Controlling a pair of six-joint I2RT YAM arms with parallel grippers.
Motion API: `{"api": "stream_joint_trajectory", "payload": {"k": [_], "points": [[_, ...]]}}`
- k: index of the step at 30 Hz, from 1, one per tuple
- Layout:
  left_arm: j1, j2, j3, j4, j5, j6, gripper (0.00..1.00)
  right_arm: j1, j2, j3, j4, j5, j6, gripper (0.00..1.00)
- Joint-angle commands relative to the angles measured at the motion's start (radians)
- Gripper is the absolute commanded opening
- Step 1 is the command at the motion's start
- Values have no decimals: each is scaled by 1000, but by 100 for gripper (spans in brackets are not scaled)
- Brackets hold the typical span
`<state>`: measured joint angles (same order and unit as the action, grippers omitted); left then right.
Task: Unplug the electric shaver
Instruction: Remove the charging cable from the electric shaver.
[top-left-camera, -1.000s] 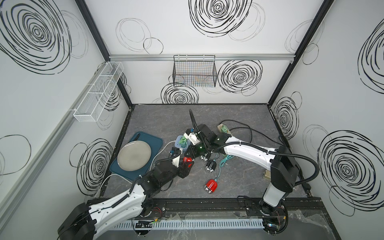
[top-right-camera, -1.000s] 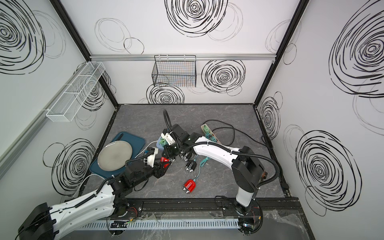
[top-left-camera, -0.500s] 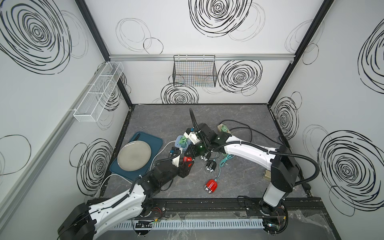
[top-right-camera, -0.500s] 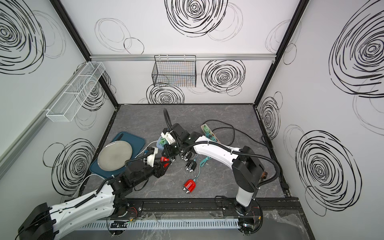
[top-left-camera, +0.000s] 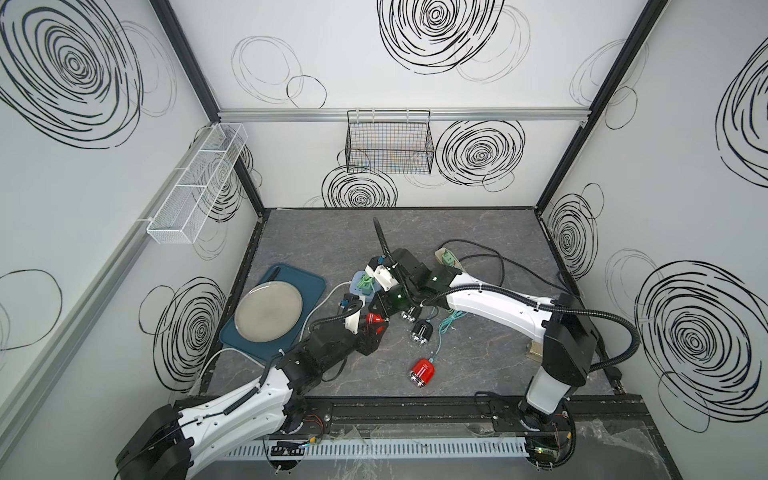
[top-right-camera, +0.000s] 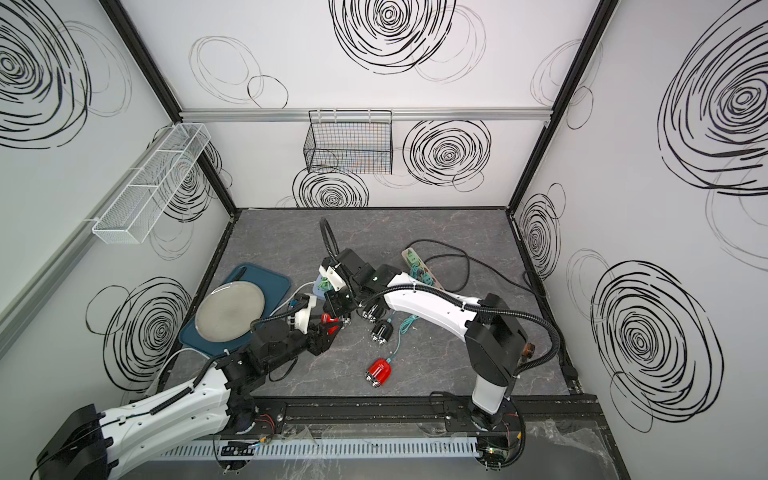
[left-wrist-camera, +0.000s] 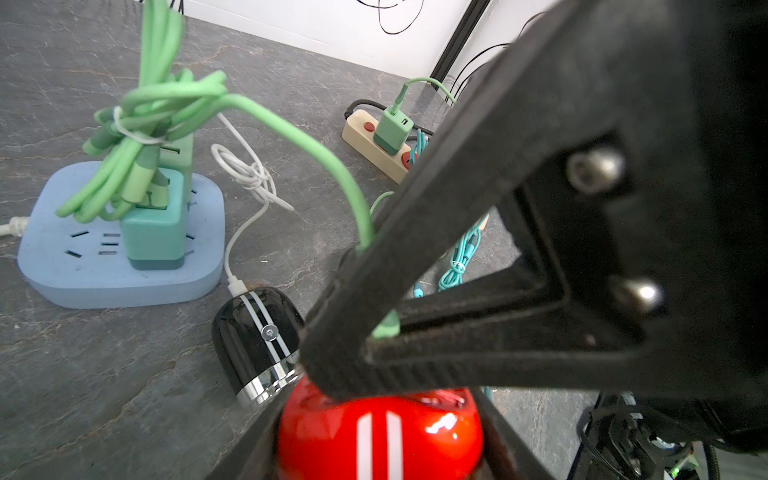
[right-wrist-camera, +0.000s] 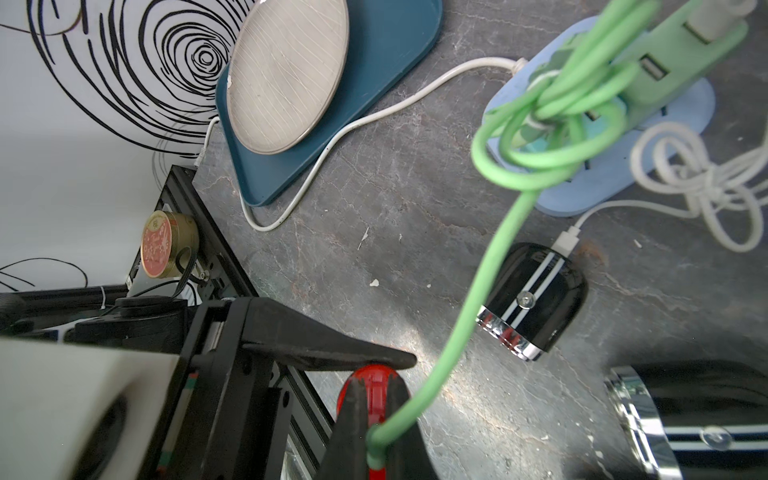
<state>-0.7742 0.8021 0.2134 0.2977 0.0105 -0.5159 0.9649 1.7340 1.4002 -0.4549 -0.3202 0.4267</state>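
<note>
The left claw grips the red shaver over mid-desk. The right claw is pinched tight on the green cable at the shaver's port. The plug seems still seated, so the pull remains.

Both top views looked steeply down from high above the front rail, facing the back wall. They stood far enough off to take in the whole grey table and were nearly the same picture, shifted slightly sideways. The left wrist camera sat low and very close, looking over the red shaver toward the blue power strip. The right wrist camera looked down from a little higher, also close in, toward the blue tray. Both wrist views shared the blue power strip, the green cable and one black shaver.
</note>
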Motion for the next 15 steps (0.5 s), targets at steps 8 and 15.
{"api": "stream_joint_trajectory", "payload": {"k": [8,15], "points": [[-11,24,-31,-179,16,10,38,-70,-52,44,131,-67,27,0],[-11,25,-32,-175,16,10,38,-37,-46,80,44,114,-36,0]]}}
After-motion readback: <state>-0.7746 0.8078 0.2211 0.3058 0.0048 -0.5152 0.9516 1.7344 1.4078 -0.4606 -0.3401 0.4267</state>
